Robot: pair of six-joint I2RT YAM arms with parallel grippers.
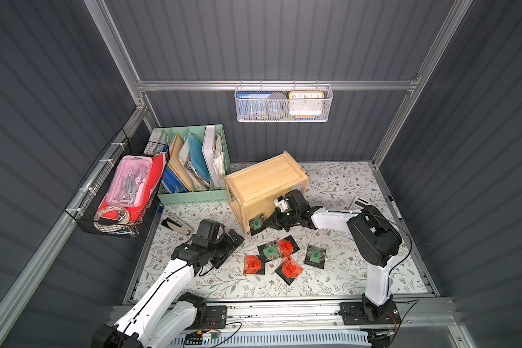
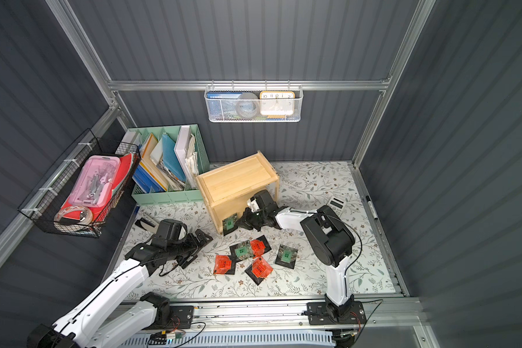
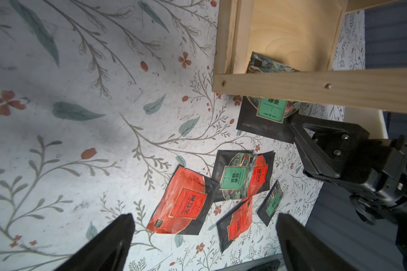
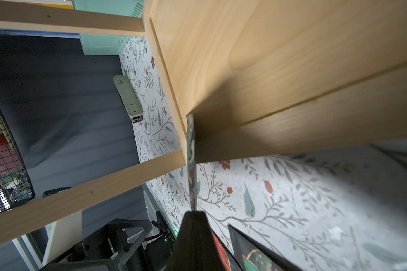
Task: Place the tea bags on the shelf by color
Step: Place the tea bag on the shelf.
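**Right claw pinches a green tea bag at the foot of the shelf**

Standing here, I see the right gripper (image 1: 268,224) clamped tight on a green tea bag (image 1: 256,223). It holds the packet by one edge, so it stands upright at the front lower corner of the wooden shelf (image 1: 262,177). In the right wrist view the packet is edge-on and runs from the closed fingertips up to the shelf's lower board. Whether it rests on that board I cannot tell. In the left wrist view its green label shows partly behind one of the shelf's rails.

The left gripper (image 1: 230,250) hangs low over the floral mat (image 1: 329,286). Its jaws are spread wide with nothing between them, and it is near the loose packets.

Five more packets lie flat on the mat in front of the shelf.
- An orange-red tea bag (image 1: 253,264) is the closest to the left gripper.
- A second orange-red tea bag (image 1: 290,268) lies just beside it.
- A third orange-red tea bag (image 1: 284,247) sits behind those two.
- An overlapping green tea bag (image 1: 270,250) lies partly on top of the third one.
- A lone green tea bag (image 1: 315,255) lies apart, towards the right arm.

A mint-green file organizer (image 1: 193,195) stands just beside the shelf, and a stapler (image 1: 177,225) lies on the mat in front of it.
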